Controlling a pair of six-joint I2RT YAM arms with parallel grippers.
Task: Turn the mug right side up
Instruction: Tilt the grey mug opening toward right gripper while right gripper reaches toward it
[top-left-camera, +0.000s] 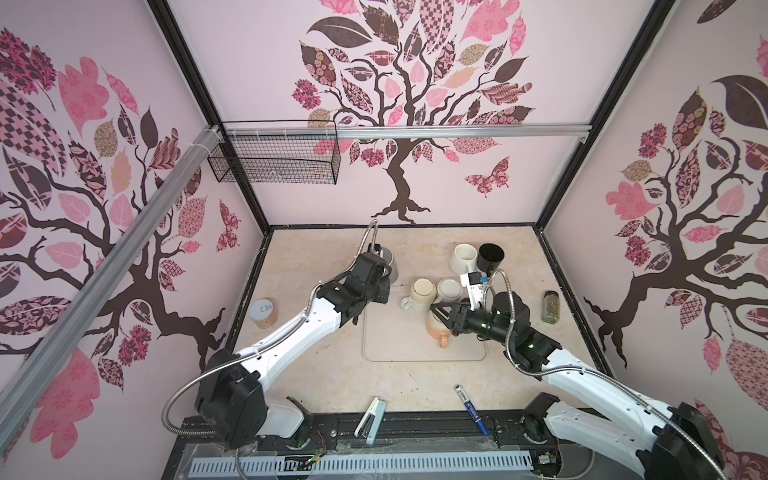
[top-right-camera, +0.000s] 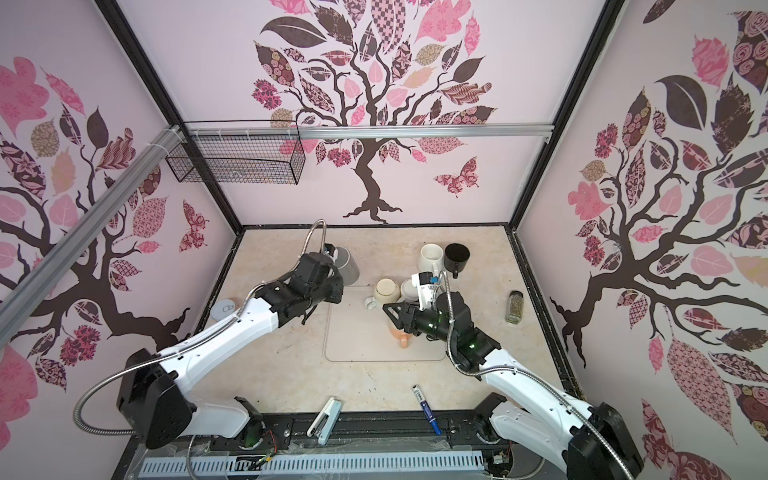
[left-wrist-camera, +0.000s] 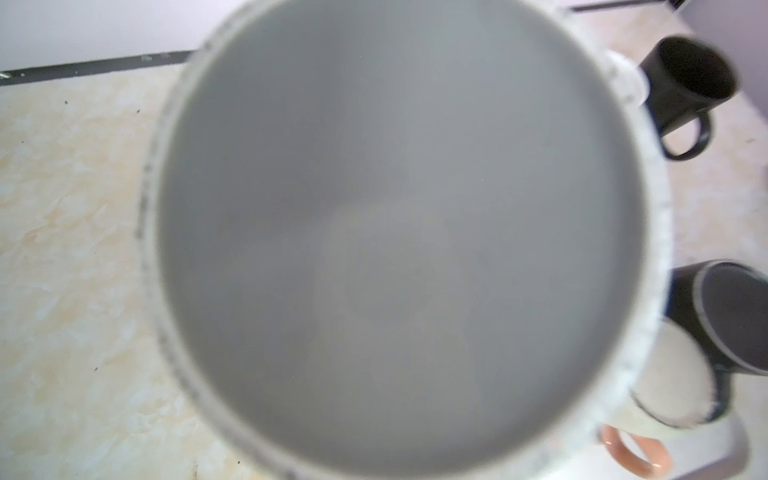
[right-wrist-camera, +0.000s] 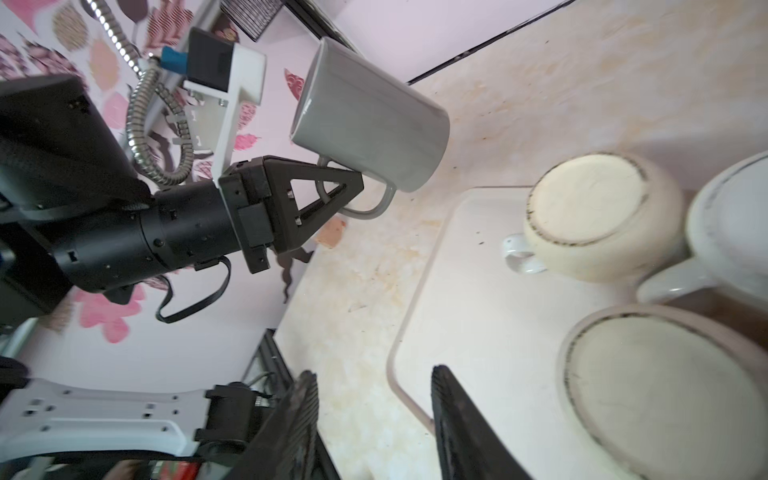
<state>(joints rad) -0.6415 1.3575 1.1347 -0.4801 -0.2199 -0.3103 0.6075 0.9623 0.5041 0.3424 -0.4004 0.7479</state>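
The grey mug (right-wrist-camera: 370, 120) hangs tilted above the table at the back left, and both top views show it (top-left-camera: 393, 261) (top-right-camera: 350, 262). My left gripper (right-wrist-camera: 353, 187) is shut on its handle (right-wrist-camera: 376, 208). In the left wrist view one round end of the mug (left-wrist-camera: 395, 228) fills the picture and hides the jaws. Whether that end is the mouth or the base is unclear. My right gripper (right-wrist-camera: 374, 374) stands open over the mat's edge with nothing between its fingers; in a top view it (top-left-camera: 439, 311) sits above a peach-handled mug (top-left-camera: 441, 336).
Two pale mugs (top-left-camera: 422, 293) (top-left-camera: 449, 289) stand upside down on the mat (top-left-camera: 415, 353). A white mug (top-left-camera: 463, 257) and a black mug (top-left-camera: 490, 254) stand upright behind. A spice jar (top-left-camera: 552, 307), a tin (top-left-camera: 264, 313), a stapler (top-left-camera: 370, 422) and a marker (top-left-camera: 471, 409) lie around.
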